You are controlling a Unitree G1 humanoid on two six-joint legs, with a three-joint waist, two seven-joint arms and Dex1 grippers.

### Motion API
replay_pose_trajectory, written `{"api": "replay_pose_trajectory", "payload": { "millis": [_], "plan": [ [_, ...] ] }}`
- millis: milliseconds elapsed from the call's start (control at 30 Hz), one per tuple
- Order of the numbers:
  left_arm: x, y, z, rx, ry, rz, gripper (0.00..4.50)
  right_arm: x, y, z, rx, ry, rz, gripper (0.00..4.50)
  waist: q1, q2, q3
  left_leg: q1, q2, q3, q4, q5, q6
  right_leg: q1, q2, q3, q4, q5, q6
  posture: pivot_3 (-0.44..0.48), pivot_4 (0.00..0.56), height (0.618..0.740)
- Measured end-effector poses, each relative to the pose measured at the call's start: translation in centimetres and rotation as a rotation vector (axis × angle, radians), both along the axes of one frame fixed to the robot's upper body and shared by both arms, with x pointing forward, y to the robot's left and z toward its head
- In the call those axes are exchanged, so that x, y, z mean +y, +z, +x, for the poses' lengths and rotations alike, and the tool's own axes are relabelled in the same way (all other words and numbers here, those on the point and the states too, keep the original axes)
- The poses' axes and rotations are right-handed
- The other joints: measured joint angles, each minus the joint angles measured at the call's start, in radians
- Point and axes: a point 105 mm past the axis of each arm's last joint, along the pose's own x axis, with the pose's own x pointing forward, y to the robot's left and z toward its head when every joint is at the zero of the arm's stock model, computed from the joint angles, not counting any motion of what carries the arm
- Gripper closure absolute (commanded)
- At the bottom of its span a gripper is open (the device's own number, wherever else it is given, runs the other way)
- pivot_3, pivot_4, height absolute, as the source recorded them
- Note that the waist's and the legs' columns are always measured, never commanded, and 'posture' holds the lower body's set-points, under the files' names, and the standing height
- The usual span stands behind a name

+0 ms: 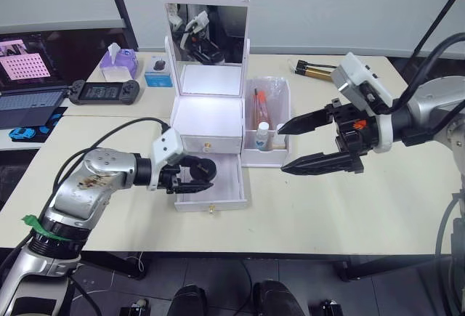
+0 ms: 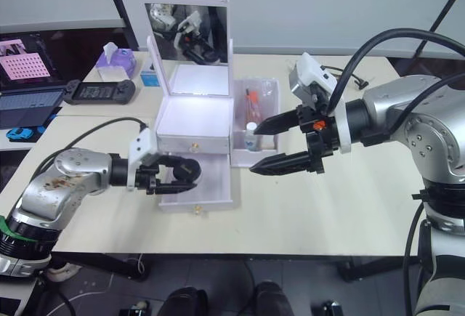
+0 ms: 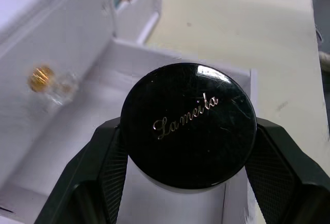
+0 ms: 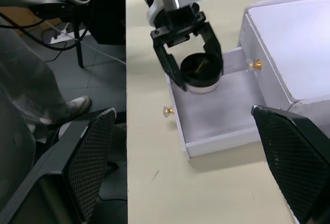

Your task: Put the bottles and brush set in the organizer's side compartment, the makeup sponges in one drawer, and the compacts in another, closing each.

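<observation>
The white organizer (image 1: 211, 109) stands mid-table with its mirror up. Its upper drawer (image 1: 209, 144) is shut and its lower drawer (image 1: 229, 179) is pulled out. My left gripper (image 1: 200, 174) is shut on a round black compact (image 3: 188, 123) with gold script, held just above the open drawer. The side compartment (image 1: 285, 105) holds the brush set (image 1: 259, 105), a clear white-capped bottle (image 1: 261, 136) and a beige bottle (image 1: 279, 133). To the right of that bin hovers my right gripper (image 1: 285, 149), open and holding nothing. The makeup sponges are out of view.
A gold-and-black item (image 1: 312, 69) lies at the back right. Back left are a purple tissue pack (image 1: 120, 62), a small blue box (image 1: 158, 70), a game controller (image 1: 105, 92) and a laptop (image 1: 29, 102). A person's leg (image 4: 31, 80) stands beside the table.
</observation>
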Motion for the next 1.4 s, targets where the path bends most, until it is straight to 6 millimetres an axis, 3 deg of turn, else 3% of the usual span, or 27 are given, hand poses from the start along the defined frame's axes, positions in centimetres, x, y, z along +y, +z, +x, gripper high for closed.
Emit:
{"api": "replay_pose_trajectory", "payload": {
  "millis": [367, 1033, 1200, 1400],
  "plan": [
    [0.4, -0.7, 0.6, -0.044, -0.005, 0.026, 1.59, -0.3, -0.2, -0.3, 0.012, -0.033, 0.004, 0.00, 0.000, 0.000, 0.000, -0.001, 0.000, -0.001, 0.000, 0.000, 0.000, 0.000, -0.001, 0.000, 0.000, 0.000, 0.000, 0.000, 0.150, 0.725],
    [1.3, -1.9, -0.7, -0.027, 0.001, 0.056, 1.59, -0.3, -0.1, -0.1, -0.008, -0.028, 0.003, 0.00, 0.000, 0.000, 0.000, -0.001, -0.001, -0.002, 0.000, 0.000, 0.001, 0.000, -0.001, 0.000, 0.000, 0.000, 0.001, 0.000, 0.150, 0.725],
    [1.4, -1.8, -0.5, -0.032, 0.009, 0.054, 0.01, -0.4, -0.2, 0.2, -0.011, -0.038, 0.005, 0.00, 0.000, 0.000, 0.000, -0.001, -0.001, -0.002, 0.000, 0.000, 0.001, 0.000, -0.001, 0.000, 0.000, 0.000, 0.001, 0.000, 0.150, 0.725],
    [1.6, -1.0, -0.2, -0.046, 0.008, 0.044, 0.01, -0.6, 0.0, 0.5, -0.029, -0.045, 0.008, 0.00, 0.001, 0.000, 0.000, -0.001, -0.001, -0.002, 0.000, 0.000, 0.001, 0.000, -0.001, -0.001, 0.000, 0.000, 0.001, 0.000, 0.150, 0.725]
  ]
}}
